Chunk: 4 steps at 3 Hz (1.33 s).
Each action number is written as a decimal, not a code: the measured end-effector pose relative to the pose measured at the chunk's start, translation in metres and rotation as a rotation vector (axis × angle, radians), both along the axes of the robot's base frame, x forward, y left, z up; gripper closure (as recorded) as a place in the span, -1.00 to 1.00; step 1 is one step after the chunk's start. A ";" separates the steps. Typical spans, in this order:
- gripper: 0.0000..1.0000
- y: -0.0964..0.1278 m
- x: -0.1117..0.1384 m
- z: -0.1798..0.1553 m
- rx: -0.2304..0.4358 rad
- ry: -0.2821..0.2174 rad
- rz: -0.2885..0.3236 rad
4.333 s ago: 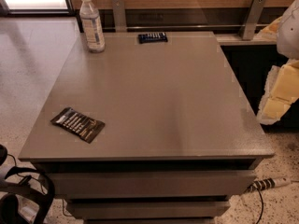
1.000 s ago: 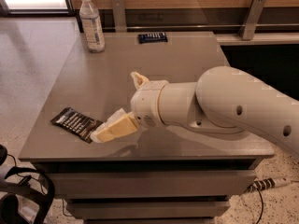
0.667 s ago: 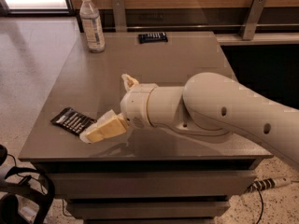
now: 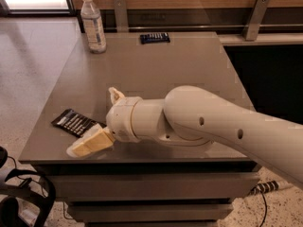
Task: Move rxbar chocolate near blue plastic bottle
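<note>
Gripper (image 4: 94,122) at rxbar chocolate (image 4: 71,121) (arm horiz.)

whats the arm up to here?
The arm reaches to the front-left corner of the table, with the gripper open at the right end of the rxbar. The rxbar lies flat, not yet gripped or lifted. The bottle stands at the far-left corner, well away from it.
</note>
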State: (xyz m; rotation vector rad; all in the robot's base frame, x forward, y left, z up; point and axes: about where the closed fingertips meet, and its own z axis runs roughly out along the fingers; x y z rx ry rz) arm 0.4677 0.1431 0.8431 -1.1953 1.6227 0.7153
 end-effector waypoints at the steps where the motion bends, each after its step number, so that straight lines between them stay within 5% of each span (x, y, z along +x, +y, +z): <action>1: -1.00 0.017 -0.006 -0.024 -0.017 0.034 -0.002; 4: -1.00 0.048 -0.007 -0.034 -0.021 0.050 0.039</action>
